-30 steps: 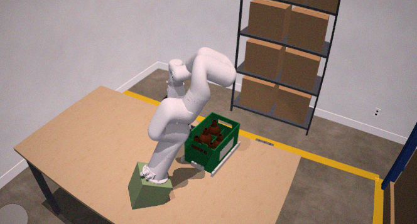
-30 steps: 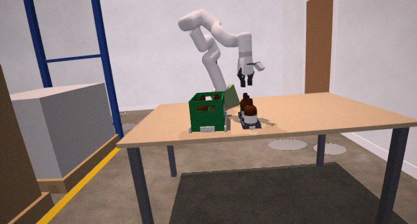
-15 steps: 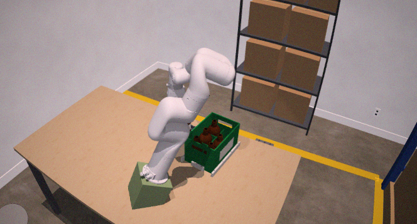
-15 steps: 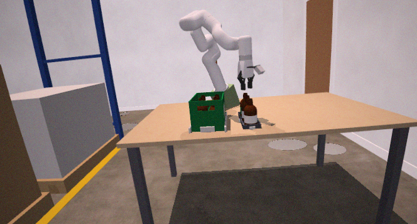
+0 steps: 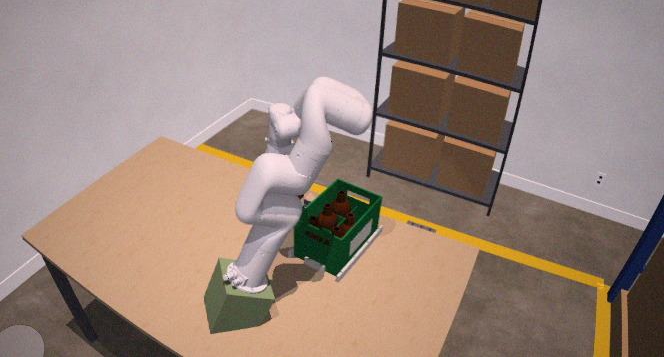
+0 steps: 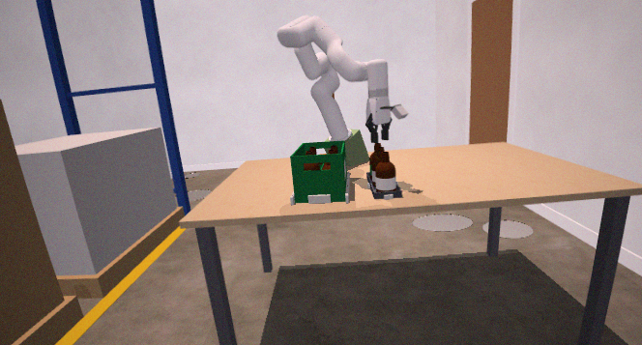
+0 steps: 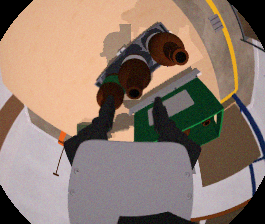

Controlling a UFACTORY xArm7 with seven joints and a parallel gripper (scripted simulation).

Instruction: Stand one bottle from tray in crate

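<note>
Three bottles on tray (image 7: 155,32), crate (image 6: 319,177) beside.
Gripper (image 6: 380,139) spread, empty, above the row's end bottle (image 7: 111,94); crate at 3 o'clock holds perhaps five bottles.

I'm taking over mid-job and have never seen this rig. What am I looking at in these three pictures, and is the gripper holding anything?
One white arm stands on a green block on a wooden table. One picture looks down from high up, one looks from the room's floor side, and the round one is from a camera on the wrist. On the table sit a green crate with brown bottles and, beside it, a small tray with three bottles. The gripper hangs open just above the tray's bottles, its fingers apart and holding nothing.
</note>
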